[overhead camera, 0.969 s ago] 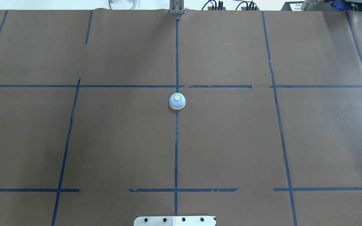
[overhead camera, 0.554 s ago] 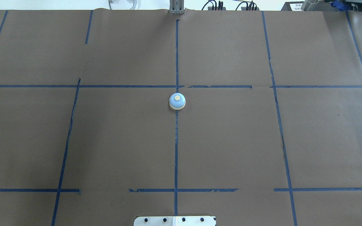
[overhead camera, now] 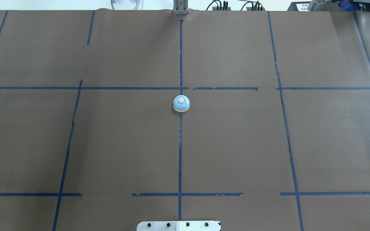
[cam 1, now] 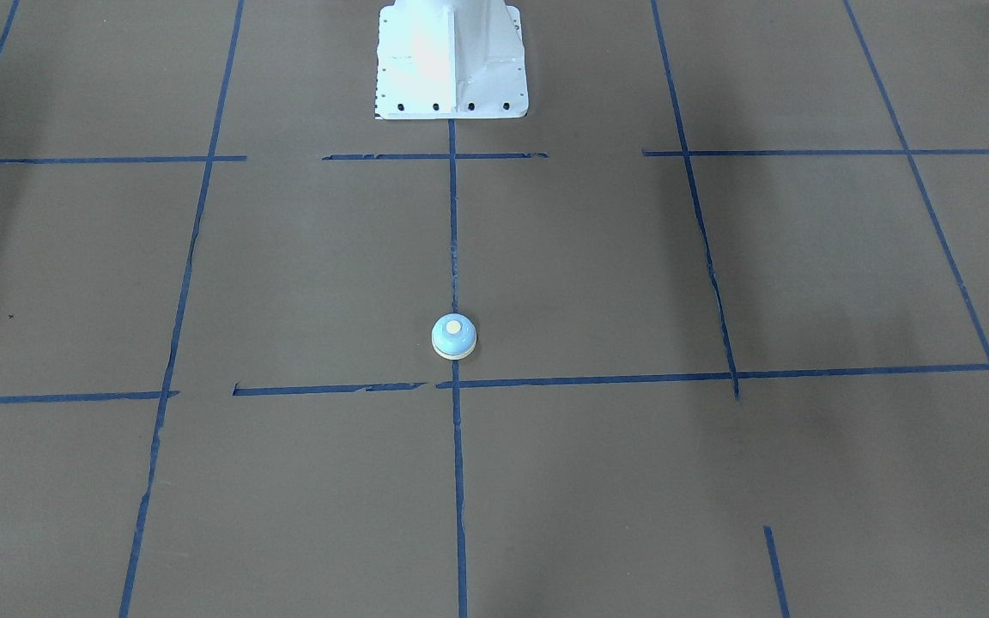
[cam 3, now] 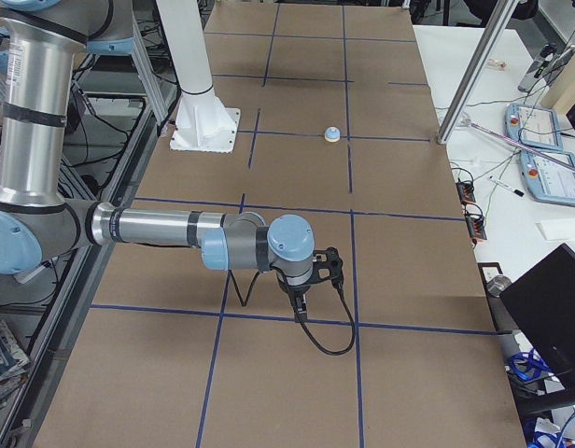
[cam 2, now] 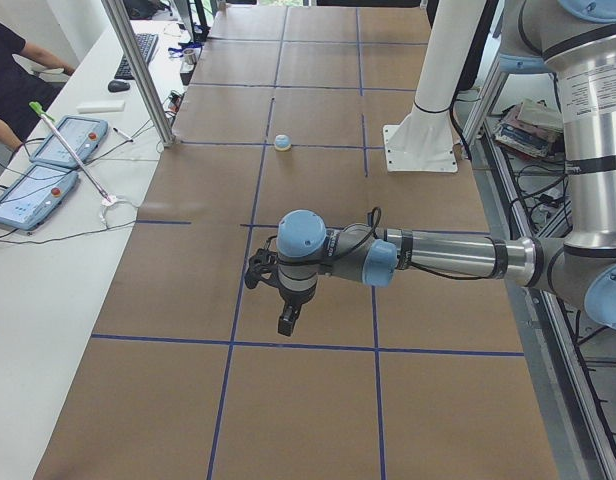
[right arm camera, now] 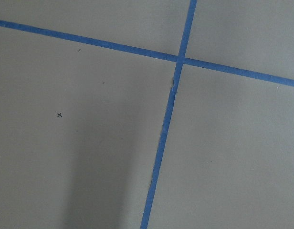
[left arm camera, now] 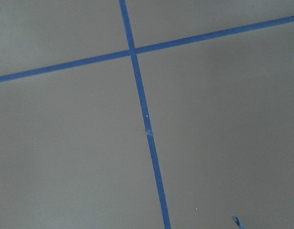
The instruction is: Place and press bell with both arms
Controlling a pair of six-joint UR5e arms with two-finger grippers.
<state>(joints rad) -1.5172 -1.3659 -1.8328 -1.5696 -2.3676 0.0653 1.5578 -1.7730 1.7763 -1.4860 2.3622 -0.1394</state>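
Bell: the bell (overhead camera: 181, 103) stands upright on the middle blue tape line (overhead camera: 180, 154) of the brown table (overhead camera: 236, 144).
Left claw: the left gripper (cam 2: 286, 322) hangs above one table end, well apart from the bell; whether it is released or clenched cannot be told.
Right claw: the right gripper (cam 3: 301, 310) hangs above the opposite end, equally unclear.

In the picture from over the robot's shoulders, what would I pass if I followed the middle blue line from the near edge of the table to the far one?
White bolted plate at the near edge → bell sitting on the line → grey post at the far edge.
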